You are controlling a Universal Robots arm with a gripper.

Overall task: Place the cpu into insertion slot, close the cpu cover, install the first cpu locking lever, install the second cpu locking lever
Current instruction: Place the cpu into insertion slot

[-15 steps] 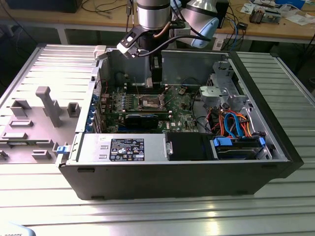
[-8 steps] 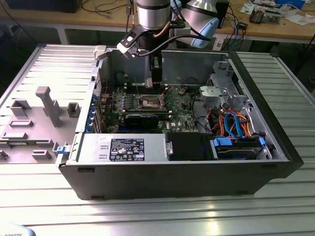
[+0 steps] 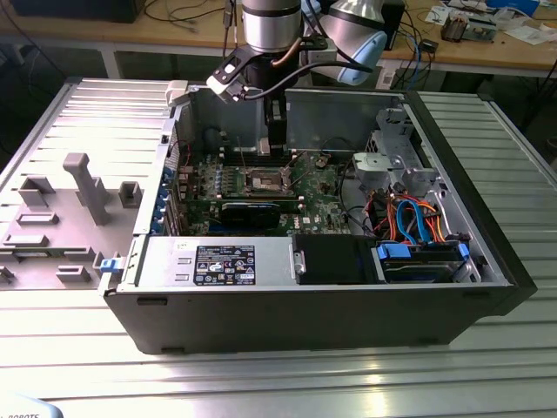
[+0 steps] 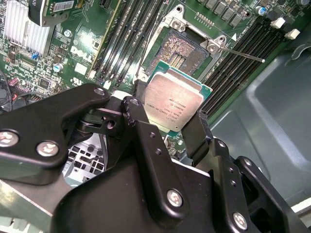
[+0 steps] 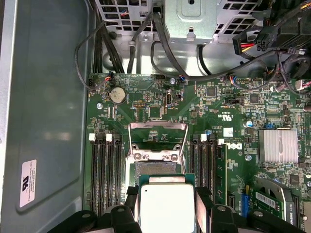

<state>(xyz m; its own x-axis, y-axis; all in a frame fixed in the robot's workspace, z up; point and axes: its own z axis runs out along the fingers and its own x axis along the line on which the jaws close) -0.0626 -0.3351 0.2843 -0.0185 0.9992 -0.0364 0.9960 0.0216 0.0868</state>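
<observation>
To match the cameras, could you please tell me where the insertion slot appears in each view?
Exterior view: insertion slot at the green board's centre.
Second wrist view: slot beyond the held cpu.
First wrist view: slot between raised cpu cover and cpu.
Shared landmark: flanking memory slots.

My arm [image 3: 270,26]: silver-grey cylinder, pale blue joint cap [image 3: 355,74], black cables [image 3: 291,59] looped around the wrist. My gripper [image 4: 167,121]: matte black, rounded link bars, silver screws [image 4: 47,149] at the pivots.

Silver cpu [image 4: 174,104] hovers above open insertion slot [image 4: 182,51].
</observation>
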